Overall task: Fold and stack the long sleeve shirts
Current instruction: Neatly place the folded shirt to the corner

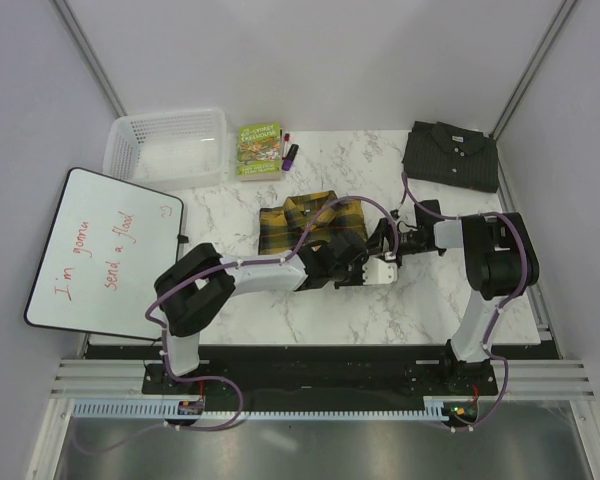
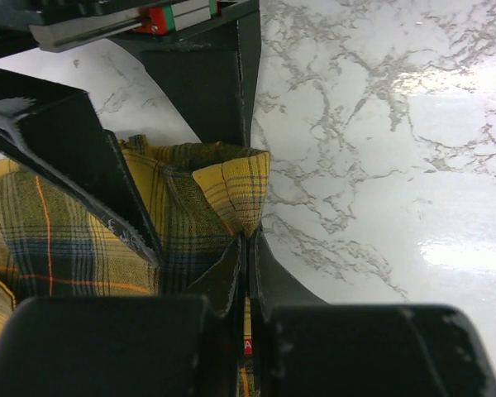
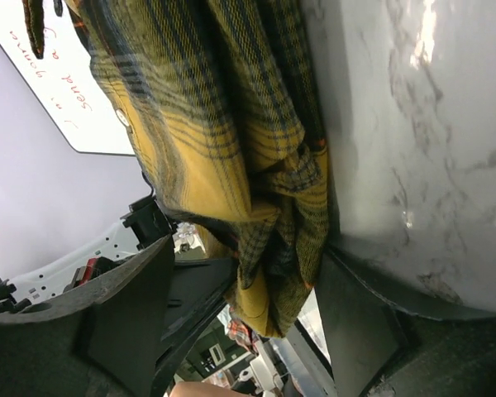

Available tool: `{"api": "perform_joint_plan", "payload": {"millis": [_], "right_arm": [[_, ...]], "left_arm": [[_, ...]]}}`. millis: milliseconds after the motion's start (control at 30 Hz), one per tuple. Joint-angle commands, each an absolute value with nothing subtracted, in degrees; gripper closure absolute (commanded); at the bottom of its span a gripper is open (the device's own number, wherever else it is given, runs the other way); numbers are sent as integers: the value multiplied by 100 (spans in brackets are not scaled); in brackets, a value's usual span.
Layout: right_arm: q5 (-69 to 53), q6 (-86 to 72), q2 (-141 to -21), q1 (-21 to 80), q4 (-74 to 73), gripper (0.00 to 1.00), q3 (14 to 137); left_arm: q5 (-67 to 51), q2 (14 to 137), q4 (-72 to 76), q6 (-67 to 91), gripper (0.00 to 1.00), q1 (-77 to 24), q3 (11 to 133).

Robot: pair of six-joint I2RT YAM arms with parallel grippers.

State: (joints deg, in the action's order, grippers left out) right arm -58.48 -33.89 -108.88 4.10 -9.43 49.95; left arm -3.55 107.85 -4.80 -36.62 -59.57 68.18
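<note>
Both pincers, left [image 1: 368, 262] and right [image 1: 390, 240], pinch plaid shirt [image 1: 300, 222] near-right edge

Two long sleeve shirts: one yellow plaid shirt [image 1: 310, 222], one dark charcoal shirt [image 1: 451, 155]. One white plastic basket [image 1: 166, 147], one whiteboard [image 1: 103, 252], one green book [image 1: 259, 149], two markers [image 1: 289, 151], and two robot arms
</note>
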Motion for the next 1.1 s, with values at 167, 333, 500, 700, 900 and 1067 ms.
{"api": "perform_joint_plan", "payload": {"millis": [167,333,500,700,900,1067], "right_arm": [[-5309,-4050,-11373,510,-56,27,5089],[-5203,-5069,-11645,624,1115,27,5062],[-4957,-5352,-11760,685,1783,27,5098],[-4790,-5590,-11743,773,2232,24,5080],[-4720,-4713,-11540,835,1198,97,5545],[-3975,-3018,-11093,791,-779,100,6519]], "left_arm": [[-545,10257,-694,-3296,98,-5801,7172],[-659,10222,-835,-3199,98,-5801,7303],[-721,10213,-905,-3190,98,-5801,7321],[-729,10283,-905,-3164,98,-5792,7269],[-721,10169,-940,-2980,76,-5661,7268],[-1212,9730,-1959,-2409,60,-5125,7278]]}}
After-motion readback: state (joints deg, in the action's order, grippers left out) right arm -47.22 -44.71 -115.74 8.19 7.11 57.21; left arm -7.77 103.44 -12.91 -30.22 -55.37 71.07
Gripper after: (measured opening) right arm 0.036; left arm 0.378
